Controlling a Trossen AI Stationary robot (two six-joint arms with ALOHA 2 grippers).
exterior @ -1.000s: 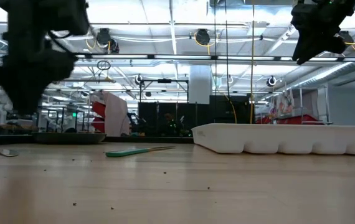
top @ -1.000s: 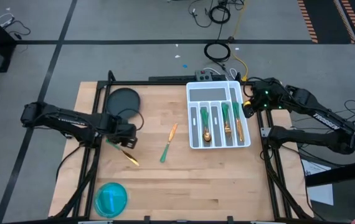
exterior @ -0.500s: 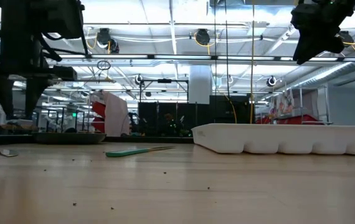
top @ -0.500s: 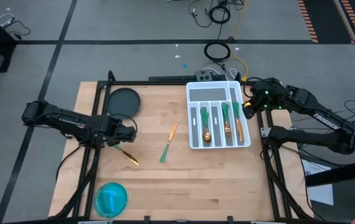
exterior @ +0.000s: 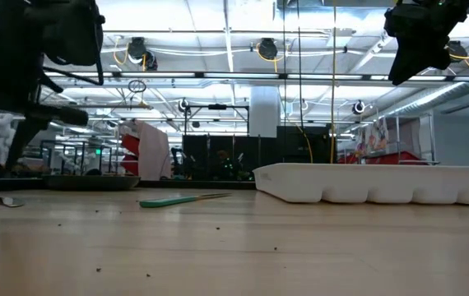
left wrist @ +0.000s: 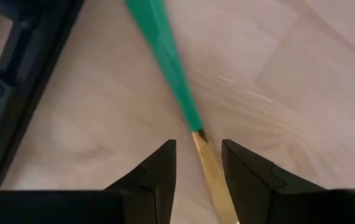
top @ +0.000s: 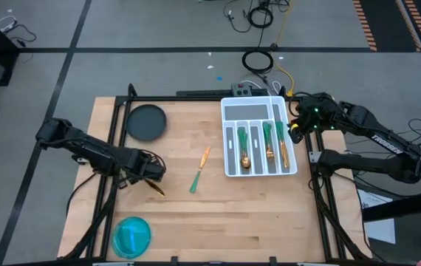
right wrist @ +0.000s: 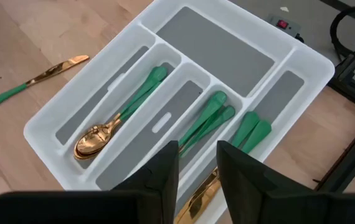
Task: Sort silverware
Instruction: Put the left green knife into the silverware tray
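Left gripper (left wrist: 196,177) has dropped low over the knife (left wrist: 177,93) lying at the table's (top: 255,214) left edge, fingers open astride its blade, nothing gripped yet. Grab looks imminent. Right gripper (right wrist: 196,171) hangs over the tray (right wrist: 277,46), fingers part-open, empty. Another knife (top: 199,168) waits mid-table.

Both arms are matte black, built of slim tubular links joined by bulkier housings. The right arm (top: 373,140) carries white lettering along its forearm and a small green light near its wrist. The left arm (top: 85,148) trails thin dark cables. The fingers (left wrist: 159,174) are flat black wedges with angled, faceted inner edges.
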